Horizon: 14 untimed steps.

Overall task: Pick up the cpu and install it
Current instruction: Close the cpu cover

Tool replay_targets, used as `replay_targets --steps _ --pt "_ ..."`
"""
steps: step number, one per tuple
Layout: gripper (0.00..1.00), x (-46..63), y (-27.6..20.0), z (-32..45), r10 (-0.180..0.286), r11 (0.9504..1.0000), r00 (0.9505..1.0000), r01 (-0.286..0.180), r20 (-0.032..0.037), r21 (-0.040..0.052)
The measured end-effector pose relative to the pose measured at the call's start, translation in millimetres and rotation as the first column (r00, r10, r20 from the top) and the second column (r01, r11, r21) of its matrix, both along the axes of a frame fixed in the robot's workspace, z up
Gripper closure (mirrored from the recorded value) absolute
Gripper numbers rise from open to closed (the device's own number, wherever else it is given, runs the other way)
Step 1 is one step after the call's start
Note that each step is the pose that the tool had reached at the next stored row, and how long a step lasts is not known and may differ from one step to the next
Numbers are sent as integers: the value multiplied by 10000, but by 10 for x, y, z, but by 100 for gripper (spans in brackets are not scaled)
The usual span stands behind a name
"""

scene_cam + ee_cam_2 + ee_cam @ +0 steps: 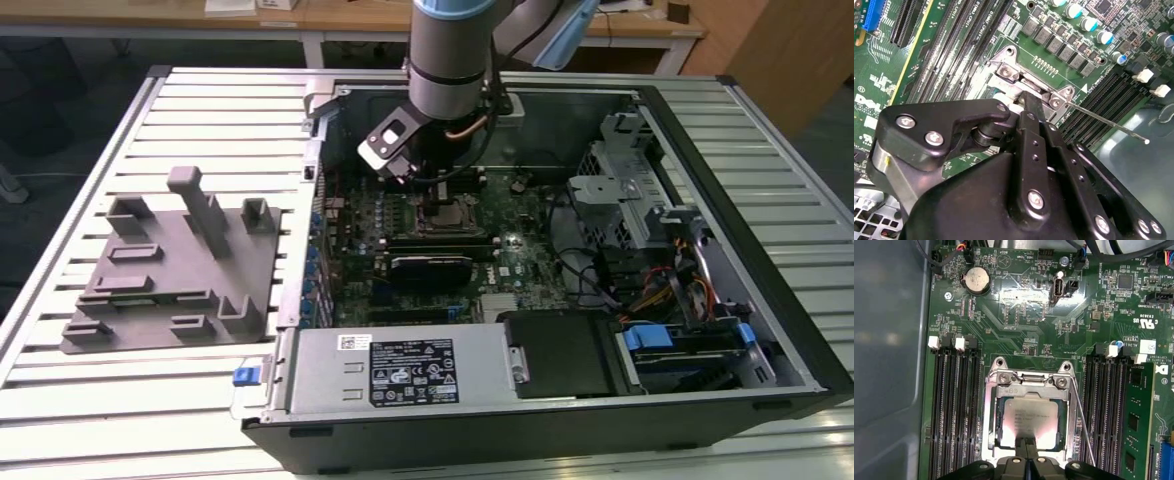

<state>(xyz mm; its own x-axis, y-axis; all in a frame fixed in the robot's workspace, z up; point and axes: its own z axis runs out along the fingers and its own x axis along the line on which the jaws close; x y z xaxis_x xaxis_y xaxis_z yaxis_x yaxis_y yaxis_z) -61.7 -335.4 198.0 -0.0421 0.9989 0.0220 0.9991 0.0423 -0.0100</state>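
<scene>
In the first wrist view the cpu [1030,417], a flat square chip with a shiny grey top, lies inside the open metal-framed socket [1029,382] on the green motherboard. My gripper [1026,444] is shut, its two thin fingertips pressed together at the cpu's edge; whether they touch it I cannot tell. In the second wrist view the gripper [1024,100] points down at the socket frame [1009,70], with a pale sliver just beside the tips. In the exterior view the arm reaches into the open computer case and the gripper [438,192] hangs just over the socket [447,213].
The socket's thin wire lever [1084,425] stands free beside the frame. Memory slots [954,405] flank the socket, and a memory stick [1136,420] sits further out. A grey plastic fixture block [180,265] lies on the slatted table at the exterior view's left. A power supply [400,370] fills the left part of the case front.
</scene>
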Motion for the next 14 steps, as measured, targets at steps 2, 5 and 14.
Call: replay_targets --steps 2,5,14 --pt "89 2 0 4 -1 10000 10000 1 3 1" --pt "89 4 2 29 2 10000 10000 -2 9 11" --pt "89 8 0 122 0 10000 10000 0 2 3"
